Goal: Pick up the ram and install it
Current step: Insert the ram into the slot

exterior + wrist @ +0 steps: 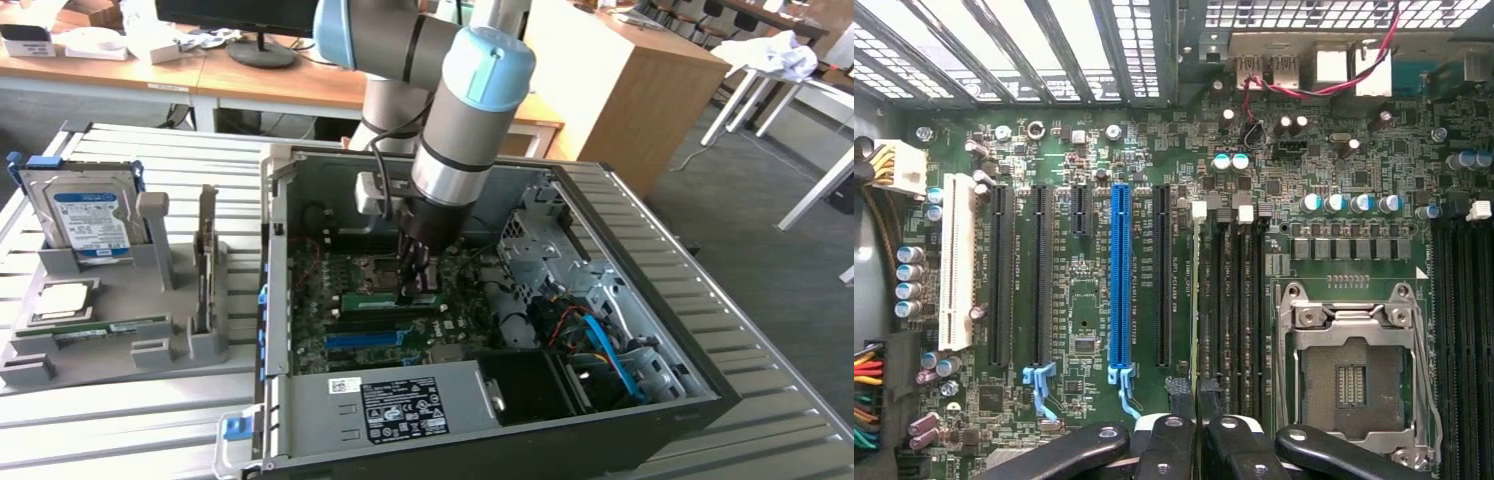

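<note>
Inside the open black computer case (561, 447), your black two-finger gripper (419, 287) is down at the green motherboard (1084, 330).

Jaws: nearly closed, pinching the ram (376, 298), the long, thin green circuit-board stick. In the wrist view the fingertips (1179, 405) sit either side of its thin top edge.

Where it is: at the bank of dark memory slots (1239, 300) between the long blue expansion slot (1120, 280) and the empty metal-framed processor socket (1351, 380). It lines up with the slot at the edge of the bank nearest the blue slot.

Progress, my read:
- Pick-up done. The stick is in the grip and inside the case, well apart from the grey parts holder (80, 365) at the exterior view's left.
- Alignment looks good. The stick's edge tracks the slot end to end.
- Seating not confirmed. You can't tell from these views whether it is pushed home or only resting in the slot mouth. The white latch tab (1199, 210) at the far end is readable, its position isn't.
- The gripper has not let go, so install isn't finished.

Orientation: the stick stands on edge, top edge towards the wrist camera, flat faces against the fingers. Its long axis is parallel to the memory slots and the blue slot. In the exterior view it runs roughly left to right across the board.
</note>
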Tool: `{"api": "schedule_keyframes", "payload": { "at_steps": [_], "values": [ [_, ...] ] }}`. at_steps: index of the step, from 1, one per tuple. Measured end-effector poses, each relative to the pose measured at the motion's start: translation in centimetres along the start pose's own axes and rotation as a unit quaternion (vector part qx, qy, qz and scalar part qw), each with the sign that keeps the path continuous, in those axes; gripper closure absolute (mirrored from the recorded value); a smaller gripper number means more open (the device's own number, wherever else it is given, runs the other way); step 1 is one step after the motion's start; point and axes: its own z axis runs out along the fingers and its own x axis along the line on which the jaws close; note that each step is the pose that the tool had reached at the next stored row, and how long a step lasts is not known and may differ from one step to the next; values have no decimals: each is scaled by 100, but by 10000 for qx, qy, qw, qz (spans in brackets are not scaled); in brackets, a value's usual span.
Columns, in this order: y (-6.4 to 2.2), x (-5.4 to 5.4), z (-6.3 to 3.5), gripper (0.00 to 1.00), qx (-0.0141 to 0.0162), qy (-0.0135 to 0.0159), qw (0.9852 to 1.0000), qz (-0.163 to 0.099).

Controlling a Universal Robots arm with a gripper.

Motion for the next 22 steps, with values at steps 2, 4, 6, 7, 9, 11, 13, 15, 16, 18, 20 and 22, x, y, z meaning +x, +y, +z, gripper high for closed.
{"api": "schedule_keyframes", "payload": {
  "at_steps": [2,4,6,7,9,11,13,15,16,18,20,22],
  "values": [
    [-2,1,1,87,0,0,10000,0],
    [-13,1,0,87,0,1,10000,-1],
    [-31,1,0,87,0,0,10000,0],
    [-38,1,0,87,0,0,10000,-1],
    [-41,0,2,87,-1,0,10000,0],
    [-42,0,4,87,-1,1,10000,0],
    [-42,0,6,87,-1,1,10000,0],
    [-42,0,7,87,-1,1,10000,-7],
    [-42,0,7,87,-1,3,10000,-43],
    [-42,0,8,87,1,8,9999,-126],
    [-42,-2,9,87,1,9,9999,-148],
    [-42,-9,8,87,1,9,9999,-147]
  ]
}}
